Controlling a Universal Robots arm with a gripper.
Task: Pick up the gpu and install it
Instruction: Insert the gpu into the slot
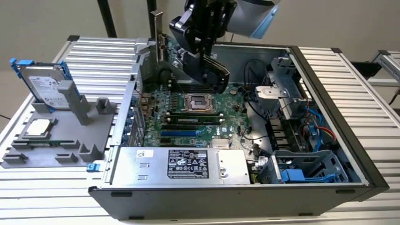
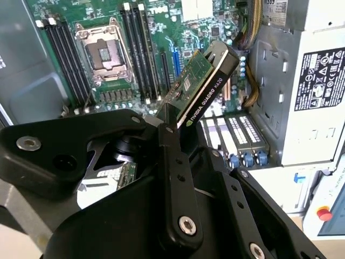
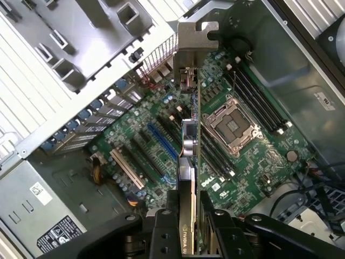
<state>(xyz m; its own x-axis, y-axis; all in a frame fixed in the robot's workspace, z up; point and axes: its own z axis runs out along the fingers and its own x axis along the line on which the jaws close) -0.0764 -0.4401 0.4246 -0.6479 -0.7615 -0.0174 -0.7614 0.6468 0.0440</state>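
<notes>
Your tool [image 3: 188, 217] is pinching the gpu [image 2: 207, 81] edge-on, with its silver bracket [image 3: 197, 38] toward the rear wall of the open computer case [image 1: 325, 84]. The card hangs above the motherboard [image 3: 156, 151], beside the CPU socket [image 3: 232, 124], seemingly clear of the expansion slots [image 3: 161, 140].

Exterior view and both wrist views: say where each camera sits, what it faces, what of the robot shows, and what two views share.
Exterior view: off the arm, looking down into the grey computer case; arm and black claw show.
First wrist view: on the arm, facing the green motherboard; claw shows.
Second wrist view: same, claw shows.
Both wrist views share the thin green-and-black gpu card, clamped.
</notes>
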